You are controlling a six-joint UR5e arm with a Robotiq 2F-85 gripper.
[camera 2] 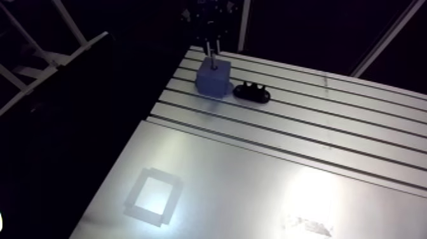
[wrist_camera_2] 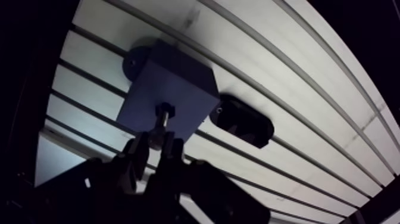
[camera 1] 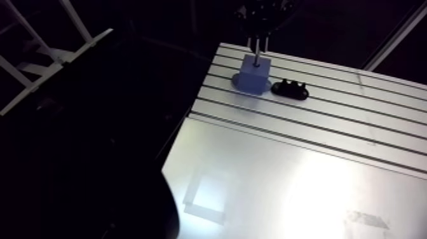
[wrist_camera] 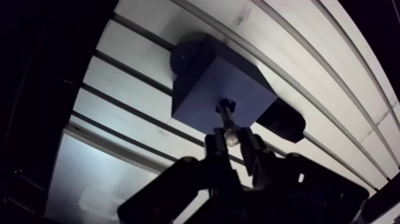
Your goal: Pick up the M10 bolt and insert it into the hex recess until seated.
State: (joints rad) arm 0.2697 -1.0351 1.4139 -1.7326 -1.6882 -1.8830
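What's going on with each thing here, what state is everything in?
blue block, standing on the table.
bolt, held upright, lower end at the block's top.
end effector, shut on the bolt.
black holder, lying beside the block.

The M10 bolt stands upright in my gripper, its dark lower end meeting the top face of the blue block; I cannot tell how deep it sits.
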